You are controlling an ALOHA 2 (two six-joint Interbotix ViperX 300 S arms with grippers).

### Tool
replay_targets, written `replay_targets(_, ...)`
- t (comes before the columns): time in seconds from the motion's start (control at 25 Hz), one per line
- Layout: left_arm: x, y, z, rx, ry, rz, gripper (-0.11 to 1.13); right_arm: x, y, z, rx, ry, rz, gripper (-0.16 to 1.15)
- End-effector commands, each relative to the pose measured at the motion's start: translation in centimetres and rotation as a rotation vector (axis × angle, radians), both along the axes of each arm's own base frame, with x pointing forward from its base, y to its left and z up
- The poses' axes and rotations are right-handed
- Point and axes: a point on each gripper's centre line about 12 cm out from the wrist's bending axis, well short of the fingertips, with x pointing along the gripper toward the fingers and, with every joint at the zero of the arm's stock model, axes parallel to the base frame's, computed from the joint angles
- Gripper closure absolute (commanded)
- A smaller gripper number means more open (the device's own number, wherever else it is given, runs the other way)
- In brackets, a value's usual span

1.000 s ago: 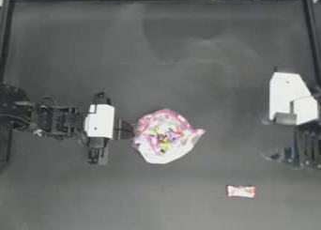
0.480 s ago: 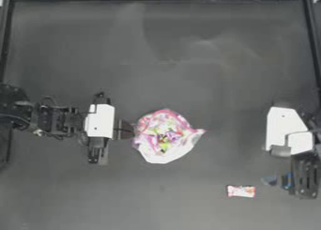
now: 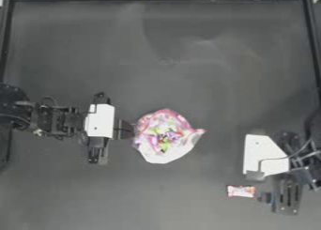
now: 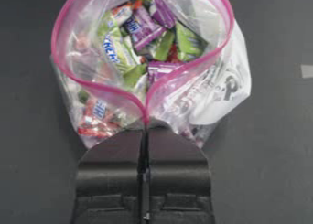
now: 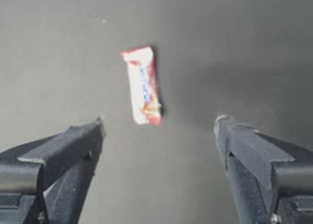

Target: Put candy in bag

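Not much can be read here. Inside the bag (image 4: 143, 67), a green sweet wrapper (image 4: 113, 51) has blue letters edged in white that look like "CHEW". A purple sweet wrapper (image 4: 142, 29) has blue letters edged in white too, but they are too blurry to read. The candy (image 5: 144, 86) on the table has pink-red marks, not clear words.
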Motion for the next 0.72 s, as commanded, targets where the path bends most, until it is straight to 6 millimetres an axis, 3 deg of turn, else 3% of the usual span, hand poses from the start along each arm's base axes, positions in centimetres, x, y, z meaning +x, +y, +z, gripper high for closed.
replay_targets(0.04,0.5,0.1,2.2,0.005,-0.070,0.001,0.97,1.0,0.9,-0.7,0.004,0.000,0.016,-0.01)
replay_targets(0.48,0.5,0.1,2.1,0.004,-0.069,0.001,0.97,2.5,2.2,-3.9,-0.005,0.039,0.016,-0.01)
replay_targets(0.72,0.5,0.0,2.1,0.004,-0.069,0.000,0.97,2.9,2.0,-4.8,-0.036,0.036,0.012,-0.01)
